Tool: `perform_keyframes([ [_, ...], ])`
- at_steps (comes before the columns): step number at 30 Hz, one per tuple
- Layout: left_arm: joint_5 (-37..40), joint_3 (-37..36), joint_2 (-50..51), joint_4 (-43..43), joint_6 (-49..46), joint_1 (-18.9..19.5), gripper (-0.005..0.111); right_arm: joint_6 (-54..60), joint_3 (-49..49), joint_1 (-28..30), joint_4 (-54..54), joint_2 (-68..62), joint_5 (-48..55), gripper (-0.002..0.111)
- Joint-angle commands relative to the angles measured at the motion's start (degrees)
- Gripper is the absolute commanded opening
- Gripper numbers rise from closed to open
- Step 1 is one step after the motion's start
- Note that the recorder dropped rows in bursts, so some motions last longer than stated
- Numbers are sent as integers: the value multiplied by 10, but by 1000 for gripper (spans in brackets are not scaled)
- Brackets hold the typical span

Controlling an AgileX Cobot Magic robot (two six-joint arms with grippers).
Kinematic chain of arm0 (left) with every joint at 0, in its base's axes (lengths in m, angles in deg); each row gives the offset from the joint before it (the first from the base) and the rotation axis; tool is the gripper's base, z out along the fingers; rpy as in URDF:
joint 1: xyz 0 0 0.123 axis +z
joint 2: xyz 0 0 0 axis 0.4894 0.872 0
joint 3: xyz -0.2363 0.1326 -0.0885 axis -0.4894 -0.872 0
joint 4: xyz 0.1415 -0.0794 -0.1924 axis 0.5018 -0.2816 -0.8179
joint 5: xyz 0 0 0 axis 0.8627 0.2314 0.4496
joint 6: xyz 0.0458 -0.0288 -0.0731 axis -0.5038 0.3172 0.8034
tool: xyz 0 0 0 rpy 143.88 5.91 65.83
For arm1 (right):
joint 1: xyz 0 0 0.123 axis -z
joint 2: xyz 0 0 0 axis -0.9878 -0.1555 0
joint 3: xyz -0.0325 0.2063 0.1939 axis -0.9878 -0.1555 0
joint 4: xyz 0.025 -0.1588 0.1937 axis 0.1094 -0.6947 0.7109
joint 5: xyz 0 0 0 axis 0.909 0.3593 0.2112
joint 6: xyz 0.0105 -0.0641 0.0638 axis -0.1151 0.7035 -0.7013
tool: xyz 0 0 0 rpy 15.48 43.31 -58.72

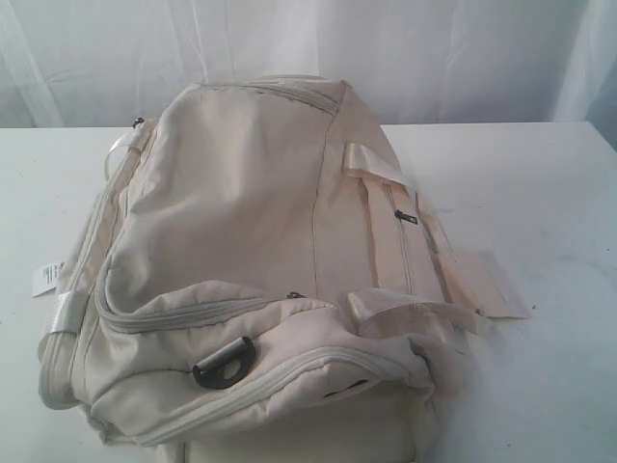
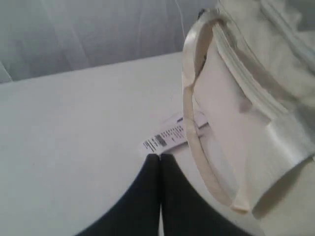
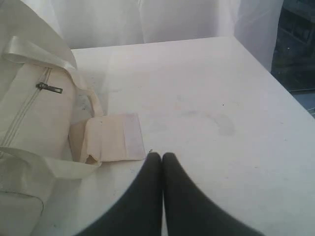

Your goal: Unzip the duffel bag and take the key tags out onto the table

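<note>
The cream-beige duffel bag (image 1: 241,260) lies zipped shut across the middle of the white table (image 1: 540,193), a black D-ring (image 1: 225,364) on its near end. No key tags show anywhere. Neither gripper appears in the exterior view. In the left wrist view my left gripper (image 2: 160,156) is shut and empty, hovering over the table beside the duffel bag (image 2: 256,93) and its webbing handle (image 2: 192,123). In the right wrist view my right gripper (image 3: 161,155) is shut and empty, close to the duffel bag's (image 3: 24,108) handle wrap flap (image 3: 110,137). A zipper pull (image 3: 49,88) shows on the bag's side.
A white barcode label (image 2: 170,133) lies on the table at the bag's side, also seen as the label (image 1: 44,278) at the left. White curtains (image 1: 463,58) hang behind the table. The table's far edge (image 3: 256,54) drops off beside a dark gap.
</note>
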Motion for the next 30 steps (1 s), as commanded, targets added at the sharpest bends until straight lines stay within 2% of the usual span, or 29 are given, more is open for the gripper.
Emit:
perform_keyframes([
  [1, -68, -3, -2, -2, 4, 0, 0, 7, -1, -1, -16, 3, 0, 0],
  [4, -99, -3, -2, -14, 90, 0, 0, 5, -1, -1, -16, 3, -70, 0],
  [9, -121, -3, -2, -14, 248, 0, 0, -1, -1, -1, -16, 3, -260, 0],
  [13, -184, -3, -2, -12, 255, 0, 0, -1, -1, -1, -16, 3, -364, 0],
  [18, -307, -3, -2, -13, 256, 0, 0, -22, -1, -1, -16, 3, -454, 0],
  [21, -380, -3, -2, -13, 261, 0, 0, -152, -1, -1, -16, 3, -453, 0],
  [23, -397, -3, -2, -19, 257, 0, 0, -218, -1, -1, -16, 3, -426, 0],
  [27, -294, 34, -1, -27, 237, 0, 0, -313, 21, -1, -46, 3, -271, 0],
  [30, -216, 90, 21, -29, 97, 0, 0, -332, 64, -1, -99, -3, -221, 0],
])
